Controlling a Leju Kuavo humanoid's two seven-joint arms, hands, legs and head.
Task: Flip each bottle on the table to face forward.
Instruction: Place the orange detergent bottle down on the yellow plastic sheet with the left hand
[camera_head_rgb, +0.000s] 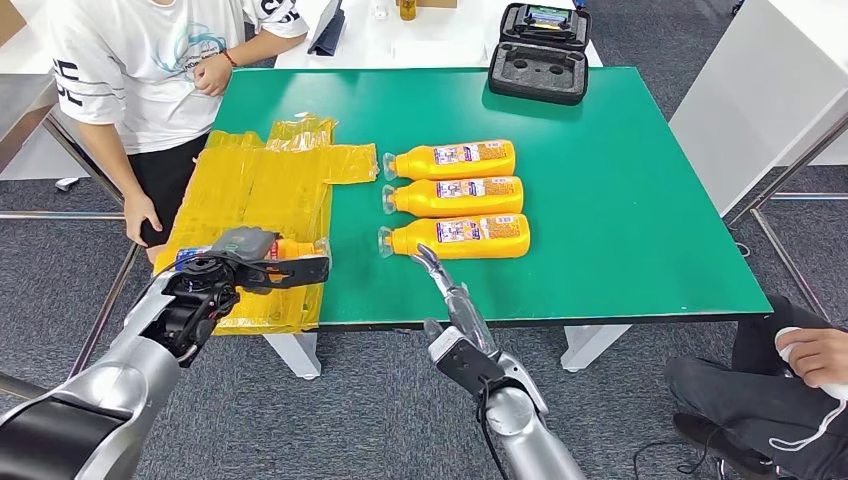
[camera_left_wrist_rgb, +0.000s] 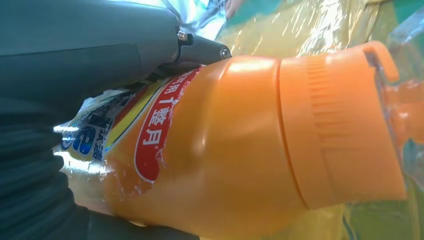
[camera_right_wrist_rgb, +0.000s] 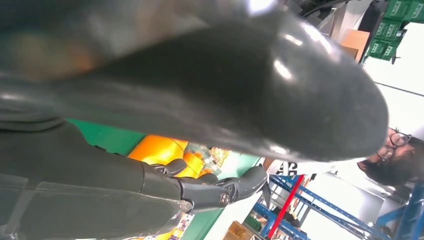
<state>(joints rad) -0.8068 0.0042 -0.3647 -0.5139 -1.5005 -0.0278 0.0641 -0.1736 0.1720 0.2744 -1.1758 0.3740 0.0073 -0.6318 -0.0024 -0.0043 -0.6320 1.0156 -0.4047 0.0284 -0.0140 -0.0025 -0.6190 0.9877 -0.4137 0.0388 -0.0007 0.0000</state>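
1. We see the left hand (camera_head_rgb: 225, 270) clamped round an orange bottle (camera_head_rgb: 290, 248) over the yellow plastic sheet (camera_head_rgb: 265, 190) at the near left corner of the green bench (camera_head_rgb: 620, 220).
2. In the left wrist view, that orange bottle (camera_left_wrist_rgb: 230, 145) lies against the thumb, with its label partly peeled and its ribbed cap (camera_left_wrist_rgb: 345, 130) pointing away from the hand.
3. Three more orange bottles lie side by side mid-bench: far bottle (camera_head_rgb: 450, 160), middle bottle (camera_head_rgb: 455, 195), near bottle (camera_head_rgb: 455, 237). Their labels face up and their clear caps point toward the sheet.
4. The right hand (camera_head_rgb: 445, 285) holds nothing; its fingers are straight and apart, with the tips well above the table.
5. A black foam-lined case (camera_head_rgb: 540, 55) sits open at the far edge.
6. A person in a white shirt (camera_head_rgb: 140, 70) stands at the left side.
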